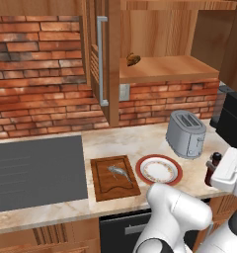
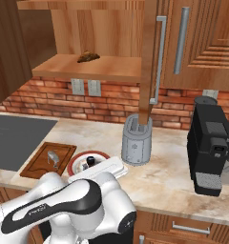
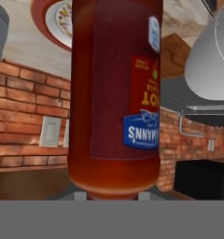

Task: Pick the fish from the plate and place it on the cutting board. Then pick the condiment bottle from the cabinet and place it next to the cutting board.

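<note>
My gripper [image 1: 217, 173] is shut on the condiment bottle [image 1: 212, 168], a dark red-brown bottle with a black cap, held upright just right of the plate [image 1: 141, 167] near the counter's front edge. In the hand view the bottle [image 3: 115, 93] stands between the fingertips [image 3: 144, 196], with the plate [image 3: 39, 11] behind it. From the right base view its cap [image 2: 90, 159] pokes out beside the plate [image 2: 74, 165]. The silver-grey fish [image 1: 119, 172] lies on the dark brown cutting board [image 1: 104, 189], left of the plate. The cabinet [image 1: 165, 69] is open above.
A small brown lump [image 1: 133, 59] sits on the cabinet shelf. A grey toaster [image 1: 186, 133] stands behind the plate, a black coffee machine [image 2: 209, 147] to the right. The grey stovetop [image 1: 36, 170] lies left of the board. The open door's bar handle [image 1: 101, 59] hangs above the counter.
</note>
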You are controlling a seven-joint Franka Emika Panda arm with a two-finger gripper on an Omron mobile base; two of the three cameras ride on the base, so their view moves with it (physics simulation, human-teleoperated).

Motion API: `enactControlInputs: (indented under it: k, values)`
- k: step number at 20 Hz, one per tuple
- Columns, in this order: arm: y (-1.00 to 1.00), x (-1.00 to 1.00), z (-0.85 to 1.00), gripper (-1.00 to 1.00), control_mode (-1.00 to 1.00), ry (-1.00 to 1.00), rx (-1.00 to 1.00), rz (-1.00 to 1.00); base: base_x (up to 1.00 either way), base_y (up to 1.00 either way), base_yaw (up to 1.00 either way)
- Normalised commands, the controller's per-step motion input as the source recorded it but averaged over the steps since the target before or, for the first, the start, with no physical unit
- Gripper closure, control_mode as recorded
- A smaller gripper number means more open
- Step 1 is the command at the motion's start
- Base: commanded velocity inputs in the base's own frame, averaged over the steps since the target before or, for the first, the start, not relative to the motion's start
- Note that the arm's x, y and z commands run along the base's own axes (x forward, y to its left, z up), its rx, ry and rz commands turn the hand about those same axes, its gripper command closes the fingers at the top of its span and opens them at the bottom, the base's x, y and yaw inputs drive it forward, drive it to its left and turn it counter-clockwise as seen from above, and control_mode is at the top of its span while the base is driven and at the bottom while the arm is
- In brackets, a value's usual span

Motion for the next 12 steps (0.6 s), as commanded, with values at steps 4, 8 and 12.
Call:
enactControlInputs:
  k: [4, 8, 12]
  values:
    - [-0.05, 0.12, -0.12, 1.00, -1.00, 0.00, 0.00, 0.00, 0.00, 0.00, 0.00]
    - [-0.02, 0.12, -0.14, 1.00, -1.00, 0.00, 0.00, 0.00, 0.00, 0.00, 0.00]
    - [-0.02, 0.11, -0.15, 1.00, -1.00, 0.00, 0.00, 0.00, 0.00, 0.00, 0.00]
